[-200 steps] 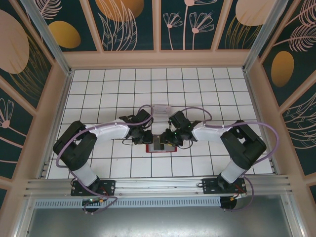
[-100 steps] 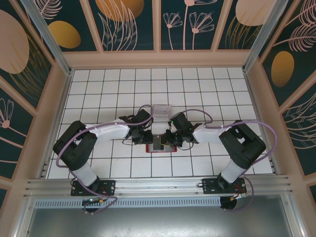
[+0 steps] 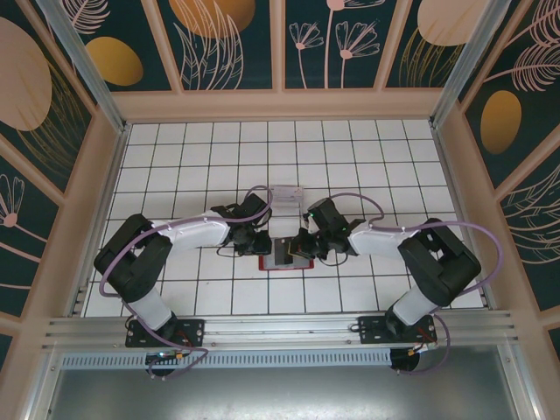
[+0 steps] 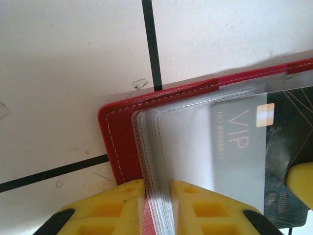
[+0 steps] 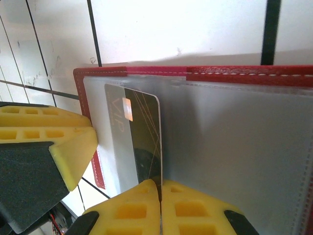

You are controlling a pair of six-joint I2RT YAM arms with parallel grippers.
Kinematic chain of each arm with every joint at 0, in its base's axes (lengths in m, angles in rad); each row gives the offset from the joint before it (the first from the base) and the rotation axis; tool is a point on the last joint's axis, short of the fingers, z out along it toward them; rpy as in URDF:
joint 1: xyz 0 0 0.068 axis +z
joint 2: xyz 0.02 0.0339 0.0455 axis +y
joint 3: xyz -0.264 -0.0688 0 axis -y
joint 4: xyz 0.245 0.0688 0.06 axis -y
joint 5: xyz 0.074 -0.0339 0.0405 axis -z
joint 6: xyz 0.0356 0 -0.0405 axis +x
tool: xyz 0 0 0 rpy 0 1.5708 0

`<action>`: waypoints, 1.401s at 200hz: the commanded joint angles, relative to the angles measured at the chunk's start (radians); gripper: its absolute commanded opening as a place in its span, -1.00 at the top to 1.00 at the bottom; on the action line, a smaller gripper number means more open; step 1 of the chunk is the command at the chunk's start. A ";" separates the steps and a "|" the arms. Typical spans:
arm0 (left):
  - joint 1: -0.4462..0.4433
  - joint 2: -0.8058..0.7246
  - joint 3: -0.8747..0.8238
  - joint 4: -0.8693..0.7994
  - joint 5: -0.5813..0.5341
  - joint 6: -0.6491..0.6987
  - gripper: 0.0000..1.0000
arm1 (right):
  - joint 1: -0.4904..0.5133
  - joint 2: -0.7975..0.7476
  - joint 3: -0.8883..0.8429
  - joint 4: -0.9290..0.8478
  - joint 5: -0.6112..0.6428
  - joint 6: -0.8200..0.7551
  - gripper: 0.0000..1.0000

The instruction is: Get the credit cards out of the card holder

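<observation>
"VIP" card (image 5: 144, 132) — right tool (image 5: 160, 188) pinches it; left tool (image 4: 157, 188) seemingly clamps holder (image 4: 117, 128).

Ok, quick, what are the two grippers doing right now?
Left gripper: closed on the card holder.
Right gripper: closed on the dark credit card.

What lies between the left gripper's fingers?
Between the left gripper's fingers stand the card holder's clear sleeves, seen edge-on in the left wrist view.
</observation>
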 commanded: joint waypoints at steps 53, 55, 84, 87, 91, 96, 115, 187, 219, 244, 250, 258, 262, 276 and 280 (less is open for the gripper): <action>-0.007 0.030 -0.038 -0.068 -0.043 0.018 0.53 | -0.028 -0.086 -0.024 -0.113 0.070 -0.032 0.86; -0.007 0.030 -0.037 -0.068 -0.043 0.018 0.53 | -0.029 -0.089 -0.024 -0.114 0.072 -0.033 0.86; -0.007 0.000 -0.036 -0.063 -0.045 0.011 0.53 | -0.030 -0.139 -0.022 -0.120 0.074 -0.048 0.87; -0.007 -0.003 -0.035 -0.062 -0.044 0.012 0.53 | -0.030 -0.143 -0.022 -0.122 0.075 -0.049 0.88; -0.007 -0.005 -0.034 -0.060 -0.042 0.011 0.53 | -0.031 -0.149 -0.020 -0.125 0.075 -0.050 0.88; -0.007 -0.008 -0.033 -0.059 -0.040 0.010 0.53 | -0.031 -0.155 -0.019 -0.128 0.075 -0.052 0.88; -0.007 -0.023 -0.035 -0.049 -0.046 0.005 0.54 | -0.035 -0.181 -0.009 -0.147 0.082 -0.060 0.88; -0.007 -0.102 -0.020 -0.036 -0.086 0.002 0.52 | -0.044 -0.190 0.114 -0.279 0.128 -0.244 0.97; -0.007 -0.107 -0.031 -0.033 -0.091 0.000 0.52 | -0.044 -0.174 0.201 -0.387 0.230 -0.487 1.00; -0.007 -0.101 -0.032 -0.027 -0.084 0.000 0.52 | -0.049 -0.132 0.262 -0.448 0.247 -0.746 1.00; -0.007 -0.100 -0.031 -0.026 -0.084 0.002 0.52 | -0.050 -0.124 0.272 -0.454 0.252 -0.811 1.00; -0.006 -0.099 -0.034 -0.026 -0.085 0.002 0.52 | -0.051 -0.115 0.286 -0.459 0.262 -0.897 1.00; -0.007 -0.099 -0.034 -0.025 -0.085 0.003 0.52 | -0.051 -0.111 0.294 -0.464 0.264 -0.941 1.00; -0.007 -0.097 -0.031 -0.027 -0.084 0.005 0.52 | -0.054 -0.097 0.327 -0.487 0.273 -1.090 1.00; -0.007 -0.097 -0.033 -0.027 -0.084 0.006 0.52 | -0.054 -0.095 0.338 -0.494 0.277 -1.133 1.00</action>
